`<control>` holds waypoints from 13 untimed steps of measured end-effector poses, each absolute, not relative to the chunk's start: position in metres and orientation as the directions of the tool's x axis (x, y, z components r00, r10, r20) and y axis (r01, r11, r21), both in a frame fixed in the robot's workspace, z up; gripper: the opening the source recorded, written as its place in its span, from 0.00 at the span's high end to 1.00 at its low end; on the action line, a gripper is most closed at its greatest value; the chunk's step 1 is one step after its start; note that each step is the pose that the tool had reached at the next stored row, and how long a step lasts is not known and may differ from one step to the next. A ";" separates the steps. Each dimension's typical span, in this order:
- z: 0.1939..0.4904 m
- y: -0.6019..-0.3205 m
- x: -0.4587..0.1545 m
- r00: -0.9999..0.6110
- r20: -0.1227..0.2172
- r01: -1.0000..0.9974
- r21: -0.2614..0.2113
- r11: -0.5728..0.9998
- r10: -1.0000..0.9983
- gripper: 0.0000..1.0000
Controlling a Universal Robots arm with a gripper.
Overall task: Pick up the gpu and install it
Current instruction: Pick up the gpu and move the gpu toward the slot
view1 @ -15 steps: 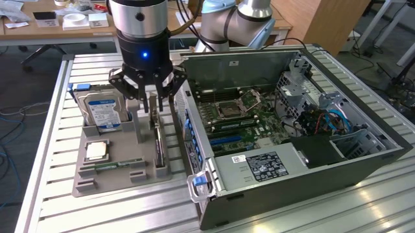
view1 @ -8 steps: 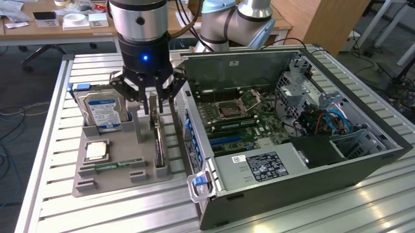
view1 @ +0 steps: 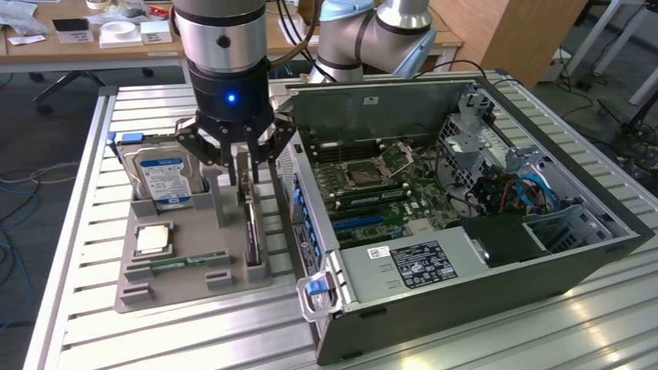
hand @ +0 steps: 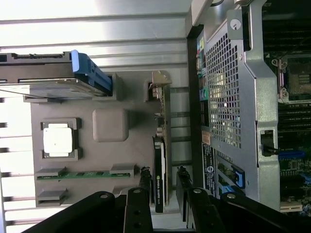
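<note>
**Claw poised over the gpu in its holder, jaws part open, nothing gripped.**

The slatted worktop [view1: 154,339] carries the open computer case [view1: 494,301] across the centre and right of the exterior view. Its near wall stands just beside the grey holder [view1: 185,277] at lower left. A hard drive [view1: 165,177] stands on edge at the holder's far left. The gpu [view1: 252,231] stands on edge in a slot along the holder's right side, left of centre. The claw [view1: 245,181] straddles the card's upper end, and the wrist view shows a gap between one finger [hand: 182,182] and the card. A sound grip probably needs the fingers squared to the card's top edge, then a straight lift. Room looks tight toward the case wall and freer above.
</note>
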State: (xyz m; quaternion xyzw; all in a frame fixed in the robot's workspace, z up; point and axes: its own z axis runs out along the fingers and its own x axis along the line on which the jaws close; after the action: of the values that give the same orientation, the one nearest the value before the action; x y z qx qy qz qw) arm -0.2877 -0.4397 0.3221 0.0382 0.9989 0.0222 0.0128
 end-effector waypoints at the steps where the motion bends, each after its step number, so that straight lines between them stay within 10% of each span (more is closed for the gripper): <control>1: 0.322 -0.440 -0.288 -0.997 -0.024 0.076 0.045 0.996 0.077 0.64; 13: 0.315 -0.440 -0.288 -0.997 -0.024 0.076 0.045 0.996 0.077 0.64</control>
State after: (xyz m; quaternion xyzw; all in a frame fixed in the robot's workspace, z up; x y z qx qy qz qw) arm -0.2877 -0.4397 0.3150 0.0382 0.9989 0.0222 0.0128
